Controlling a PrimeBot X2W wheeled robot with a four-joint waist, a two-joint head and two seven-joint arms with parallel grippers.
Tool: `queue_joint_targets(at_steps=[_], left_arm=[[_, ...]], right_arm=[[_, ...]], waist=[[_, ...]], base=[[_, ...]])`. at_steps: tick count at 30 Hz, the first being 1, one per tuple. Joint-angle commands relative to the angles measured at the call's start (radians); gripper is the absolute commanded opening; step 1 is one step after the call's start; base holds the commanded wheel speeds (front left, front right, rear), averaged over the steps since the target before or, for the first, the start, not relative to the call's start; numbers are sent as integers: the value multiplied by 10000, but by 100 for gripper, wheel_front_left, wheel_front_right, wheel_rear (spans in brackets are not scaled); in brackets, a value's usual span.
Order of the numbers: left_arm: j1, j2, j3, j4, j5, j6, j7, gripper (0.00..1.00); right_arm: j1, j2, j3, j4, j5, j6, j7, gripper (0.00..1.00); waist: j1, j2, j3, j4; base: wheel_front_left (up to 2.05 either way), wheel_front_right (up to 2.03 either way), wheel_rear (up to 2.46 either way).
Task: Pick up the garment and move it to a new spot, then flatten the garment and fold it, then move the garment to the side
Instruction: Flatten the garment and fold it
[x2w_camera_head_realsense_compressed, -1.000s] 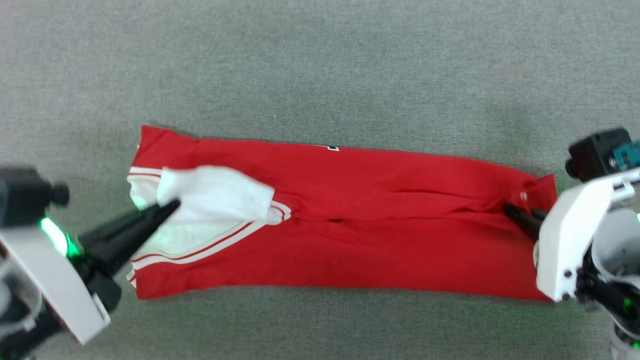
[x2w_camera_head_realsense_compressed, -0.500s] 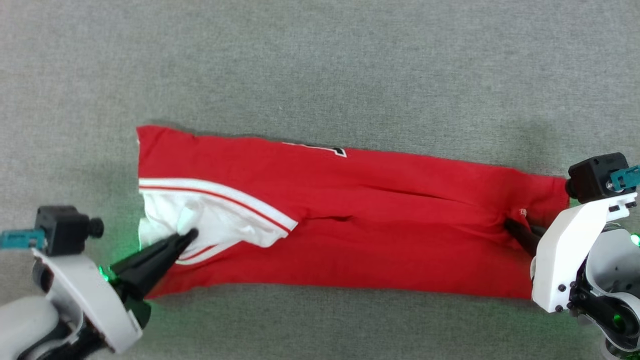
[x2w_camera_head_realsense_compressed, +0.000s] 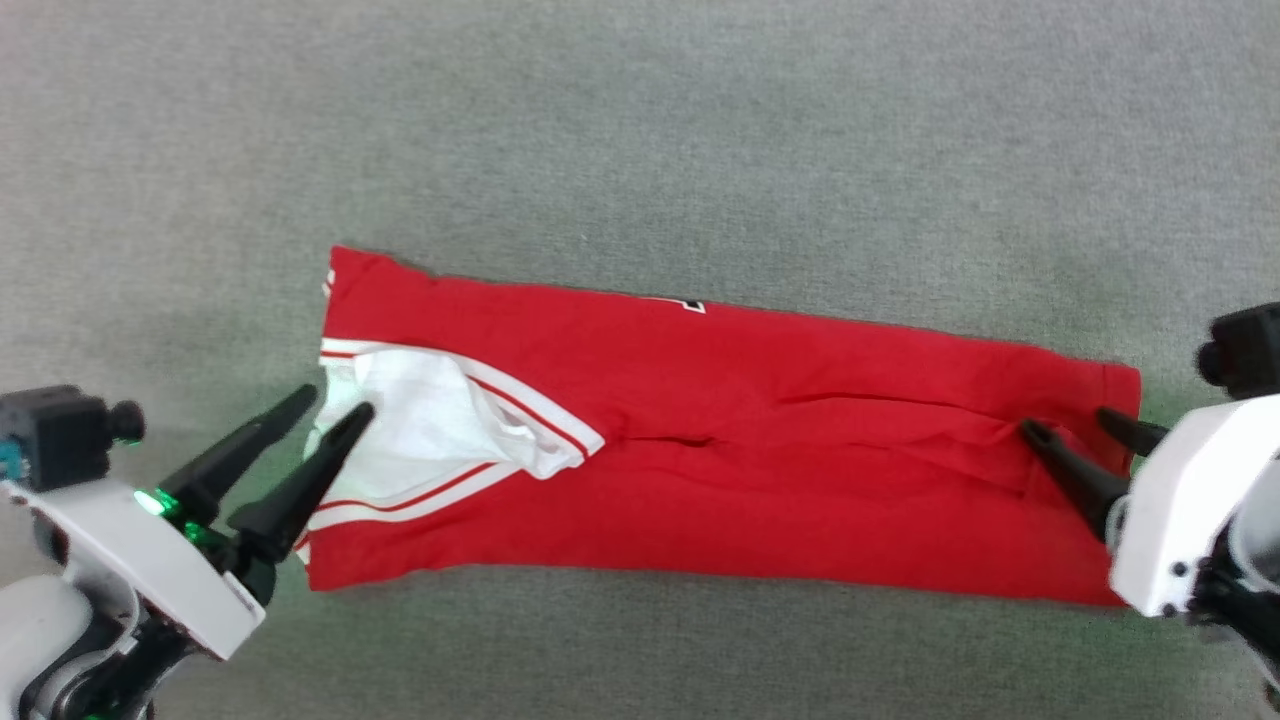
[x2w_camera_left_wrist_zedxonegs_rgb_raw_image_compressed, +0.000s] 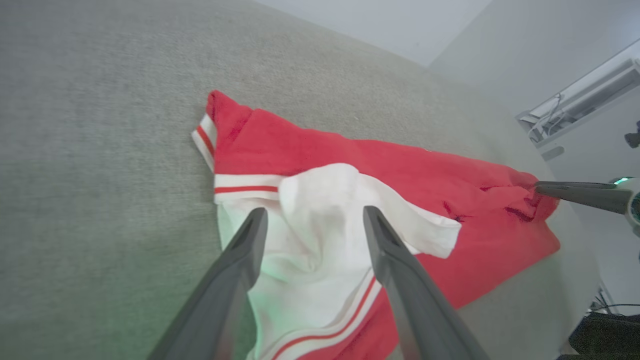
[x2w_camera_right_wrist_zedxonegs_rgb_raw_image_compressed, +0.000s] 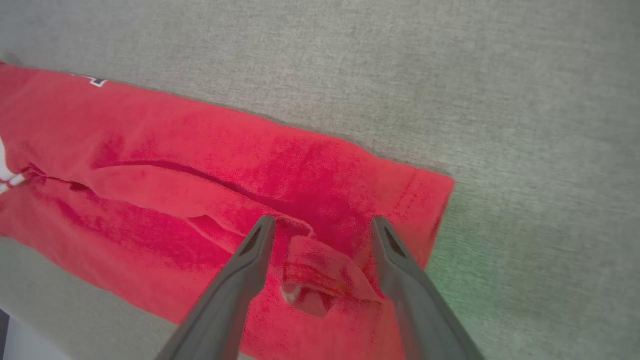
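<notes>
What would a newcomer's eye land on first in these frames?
The garment, a red jersey folded into a long band, lies across the middle of the grey carpet-like surface in the head view. Its white sleeve with red stripes bunches at the robot's left end. The left gripper and right gripper sit open at opposite ends, holding nothing.

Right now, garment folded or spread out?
Folded. The garment lies as a long narrow strip, a fold edge running along its middle and the white sleeve laid on top.
</notes>
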Motion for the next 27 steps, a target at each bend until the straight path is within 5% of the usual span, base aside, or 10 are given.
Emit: queue_joint_targets(at_steps=[1,7,18,27], left_arm=[[367,-152,343,182,176,23,-36,100],[1889,-1319,2301,1250,812,24,-38,100],[3316,-3379,4144,2292,2572,23,-20,100],[3675,-5131,6697,2207,6380,23,-19,100]], right_arm=[[172,-70,-204,-65,133,3,118,100],[461,-127,-1216,-251,307,3,875,100],[852,-143,-3025,-263,254,3,2696,100],[384,88,-3783,-47,-349,3,3711,100]], waist=[[0,0,-218,174],[0,0,-541,668],[0,0,-905,1566],[0,0,-836,1732]], base=[[0,0,0],[0,0,0],[0,0,0],[0,0,0]])
